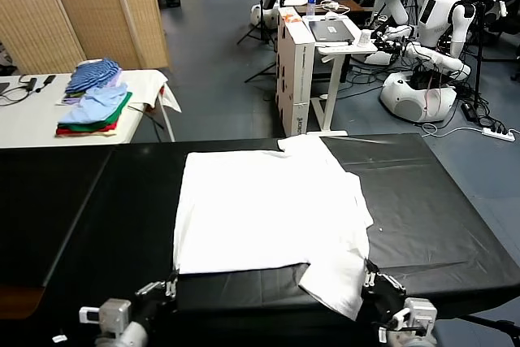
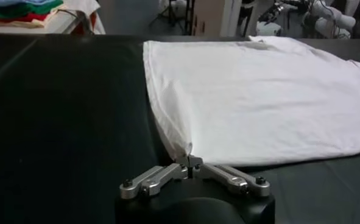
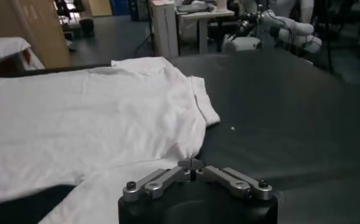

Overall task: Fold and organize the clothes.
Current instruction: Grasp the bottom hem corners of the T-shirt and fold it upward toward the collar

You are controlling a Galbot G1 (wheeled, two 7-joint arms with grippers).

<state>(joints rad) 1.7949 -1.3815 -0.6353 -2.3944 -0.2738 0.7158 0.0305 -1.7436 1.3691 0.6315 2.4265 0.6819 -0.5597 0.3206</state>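
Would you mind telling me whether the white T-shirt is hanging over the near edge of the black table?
Yes, in the head view the white T-shirt lies mostly on the black table, but its near right part hangs over the near edge, with bare black surface showing below the rest of its near hem.

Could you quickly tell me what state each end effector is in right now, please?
Left end effector: shut on the T-shirt, at its near left corner.
Right end effector: shut on the T-shirt, at its near sleeve.
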